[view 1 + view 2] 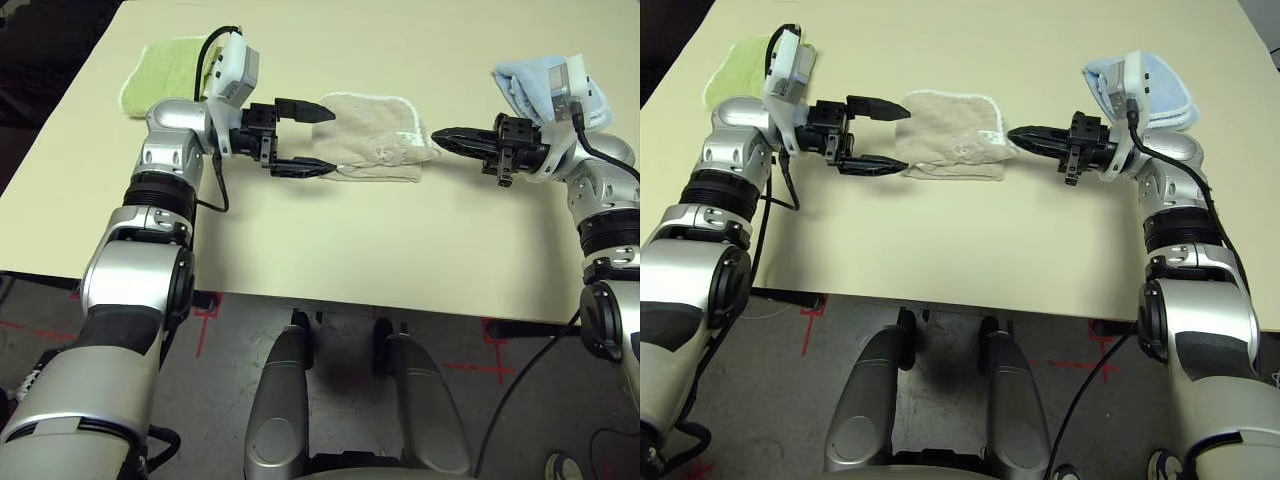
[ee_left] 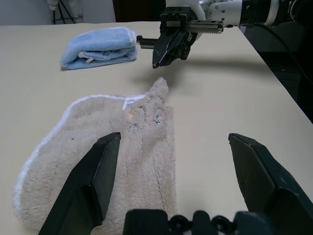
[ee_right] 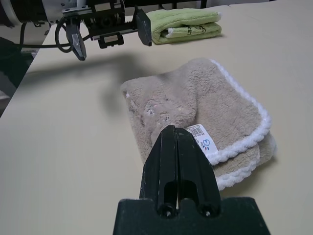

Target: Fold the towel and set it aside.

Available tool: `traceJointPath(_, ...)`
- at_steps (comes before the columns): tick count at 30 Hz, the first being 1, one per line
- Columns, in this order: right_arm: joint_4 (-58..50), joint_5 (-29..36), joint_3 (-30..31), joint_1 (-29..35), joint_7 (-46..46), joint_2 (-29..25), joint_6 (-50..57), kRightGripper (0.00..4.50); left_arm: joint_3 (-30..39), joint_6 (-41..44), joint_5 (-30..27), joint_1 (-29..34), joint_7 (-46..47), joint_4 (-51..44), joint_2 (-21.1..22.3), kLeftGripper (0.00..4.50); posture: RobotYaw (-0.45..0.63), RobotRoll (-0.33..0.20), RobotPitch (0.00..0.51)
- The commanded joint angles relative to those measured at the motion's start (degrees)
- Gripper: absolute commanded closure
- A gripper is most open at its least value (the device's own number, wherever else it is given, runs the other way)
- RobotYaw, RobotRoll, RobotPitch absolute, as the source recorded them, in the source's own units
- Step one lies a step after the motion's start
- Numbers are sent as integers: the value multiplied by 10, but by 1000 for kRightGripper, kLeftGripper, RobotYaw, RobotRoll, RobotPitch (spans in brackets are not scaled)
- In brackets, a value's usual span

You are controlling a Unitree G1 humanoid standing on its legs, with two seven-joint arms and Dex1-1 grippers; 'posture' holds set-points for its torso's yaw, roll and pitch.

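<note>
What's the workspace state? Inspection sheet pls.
Surface: beige table, bare in front.
Job's things: tan towel folded, lying flat between the grippers.
Clutter: green towel far left, blue towel far right, both folded.
Grippers: left gripper jaws open at the towel's left edge; right gripper jaws shut at its right corner.
Cables: black cable along right arm.
Surroundings: red floor tape.

Setting: a robot test area in a lab or workshop. Evidence: a plain cream table (image 1: 420, 270) stands on a grey floor (image 1: 240, 350) marked with red tape lines (image 1: 205, 318), of the kind used to fix positions. Loose black cables (image 1: 520, 390) run across the floor. A tripod (image 2: 61, 11) stands by a white wall beyond the table. No household furnishings are visible.
</note>
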Motion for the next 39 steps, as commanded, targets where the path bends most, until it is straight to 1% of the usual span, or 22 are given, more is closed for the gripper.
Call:
traceJointPath(1,-20,0,4,3,7,1,6,4500,1,-14,8,-7,-9,12,-6,1077,70,0,281)
traceJointPath(4,-28,0,4,5,5,1,10,4500,0,-11,3,-8,-9,12,-7,2255,69,0,281)
traceJointPath(5,-31,1,3,7,5,1,11,4500,-2,-10,1,-8,-9,11,-7,2569,69,0,281)
traceJointPath(7,-36,1,3,10,4,2,14,4500,-3,-7,-1,-9,-9,10,-7,3444,69,0,281)
traceJointPath(8,-39,2,3,11,3,2,14,4500,-2,-7,-2,-9,-9,10,-7,3761,69,0,281)
traceJointPath(9,-40,2,3,11,2,4,16,4500,-2,-5,-3,-10,-9,11,-7,4197,68,0,285)
traceJointPath(10,-40,2,2,10,0,5,18,4500,-1,-4,-4,-10,-9,12,-8,4472,68,0,285)
traceJointPath(15,-29,6,-2,-10,-20,27,27,4500,16,-5,10,-24,9,39,-21,4472,75,0,293)
traceJointPath(17,-17,5,-3,-21,-35,42,31,4500,21,0,19,-33,43,57,-28,4472,78,0,293)
traceJointPath(22,49,-32,14,-46,-84,81,6,4500,28,7,40,-51,124,93,-58,4472,94,0,294)
traceJointPath(24,82,-43,15,-52,-107,96,-5,4500,28,5,50,-49,147,104,-72,4472,94,0,294)
traceJointPath(27,125,-65,20,-53,-137,112,-24,4500,11,-1,81,-31,172,118,-86,4472,88,0,294)
traceJointPath(29,149,-78,21,-50,-156,121,-28,4500,5,14,101,-17,203,130,-90,4472,84,0,293)
traceJointPath(31,166,-89,22,-45,-174,125,-31,4500,7,27,112,-5,226,136,-90,4472,78,0,294)
traceJointPath(33,179,-99,23,-39,-187,126,-34,4500,-1,22,131,8,231,139,-82,4472,77,0,295)
traceJointPath(36,186,-111,27,-31,-188,115,-34,4500,-17,15,156,25,209,137,-56,4472,78,0,301)
traceJointPath(39,189,-116,27,-32,-181,105,-34,4500,-21,10,165,29,198,134,-41,4472,81,0,301)
